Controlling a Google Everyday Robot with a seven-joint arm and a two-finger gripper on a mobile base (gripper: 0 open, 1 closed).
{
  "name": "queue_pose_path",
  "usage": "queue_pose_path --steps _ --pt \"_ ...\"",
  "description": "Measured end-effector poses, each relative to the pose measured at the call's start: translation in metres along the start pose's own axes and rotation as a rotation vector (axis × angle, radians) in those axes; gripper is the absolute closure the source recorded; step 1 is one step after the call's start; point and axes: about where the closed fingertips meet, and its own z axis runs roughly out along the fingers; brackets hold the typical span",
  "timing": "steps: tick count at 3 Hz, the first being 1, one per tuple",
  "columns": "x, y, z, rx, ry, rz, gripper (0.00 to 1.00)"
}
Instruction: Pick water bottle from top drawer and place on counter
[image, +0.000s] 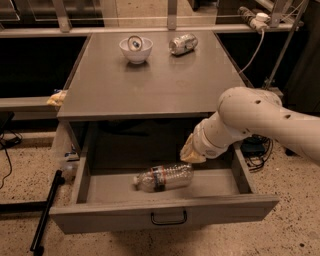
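Observation:
The water bottle (164, 177) lies on its side on the floor of the open top drawer (165, 215), cap toward the left, label band around its middle. The drawer is pulled out under the counter (150, 85). My gripper (191, 154) hangs on the white arm inside the drawer, just above and right of the bottle's base end. Its fingers are visible below and left of the pale wrist.
A white bowl (135, 49) with a small object in it and a silver can (183, 44) lying on its side sit at the back of the counter. A black pole (46, 212) lies on the floor at left. Cables hang at right.

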Motion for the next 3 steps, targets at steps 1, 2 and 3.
queue_pose_path --steps 1,2,3 --pt "0.004 -0.001 0.01 -0.004 -0.022 0.019 0.58" --pt "0.005 0.0 0.019 -0.015 -0.051 0.038 0.41" --pt "0.004 0.004 0.031 -0.037 -0.094 0.055 0.35"
